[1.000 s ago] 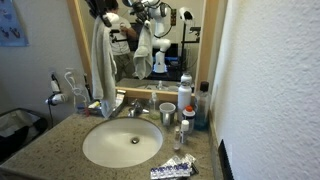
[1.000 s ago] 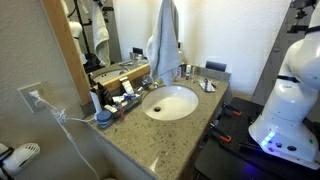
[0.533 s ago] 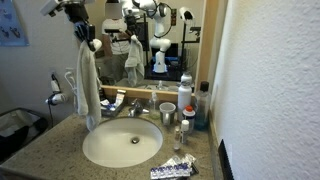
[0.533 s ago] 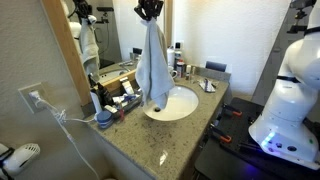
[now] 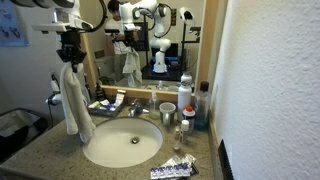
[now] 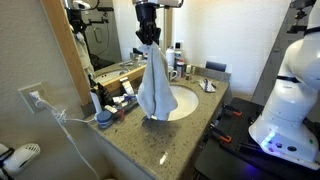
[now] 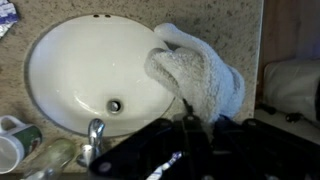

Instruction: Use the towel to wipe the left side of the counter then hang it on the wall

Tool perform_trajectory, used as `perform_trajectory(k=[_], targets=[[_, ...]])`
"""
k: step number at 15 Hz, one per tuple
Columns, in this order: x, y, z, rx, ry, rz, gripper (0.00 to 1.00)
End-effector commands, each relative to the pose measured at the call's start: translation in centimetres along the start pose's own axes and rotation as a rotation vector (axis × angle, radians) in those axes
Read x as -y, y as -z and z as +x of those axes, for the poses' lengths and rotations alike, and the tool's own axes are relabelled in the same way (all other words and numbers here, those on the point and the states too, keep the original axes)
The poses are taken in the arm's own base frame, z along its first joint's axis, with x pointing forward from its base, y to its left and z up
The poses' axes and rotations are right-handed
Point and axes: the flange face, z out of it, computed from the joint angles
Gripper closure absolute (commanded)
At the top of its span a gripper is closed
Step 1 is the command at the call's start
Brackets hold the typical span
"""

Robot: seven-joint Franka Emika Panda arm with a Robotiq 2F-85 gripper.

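Observation:
My gripper [image 5: 70, 58] is shut on the top of the pale grey-white towel [image 5: 75, 100], which hangs straight down. It also shows in an exterior view [image 6: 150, 40] with the towel [image 6: 156, 85] dangling, its lower end at the left rim of the oval sink [image 6: 180, 102]. In the wrist view the towel [image 7: 200, 82] droops from my dark jaws [image 7: 190, 122] over the sink's edge [image 7: 60, 60] and the speckled counter [image 7: 210, 25]. The white stucco wall [image 5: 270, 90] is at the right.
A faucet [image 5: 133, 108], a white cup [image 5: 167, 113], bottles [image 5: 186, 98] and small toiletries [image 6: 120, 100] crowd the back of the counter. A packet [image 5: 172, 169] lies at the front edge. A plug and cord [image 6: 40, 100] hang from the side wall outlet. The mirror [image 5: 150, 40] is behind.
My gripper has carried the towel down and away from the mirror, toward the left of the sink; the towel's lower end now reaches the sink's rim.

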Motion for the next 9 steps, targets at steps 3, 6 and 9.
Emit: perform_trajectory(k=[3,6,9], targets=[[1.7,-3.4,-2.4,0.129,0.272,0.103,0.97],[2.0,-5.1,-3.5,0.177,0.436,0.143,0.97],[2.3,-6.6,-4.4,0.19,0.6,0.199,0.97]])
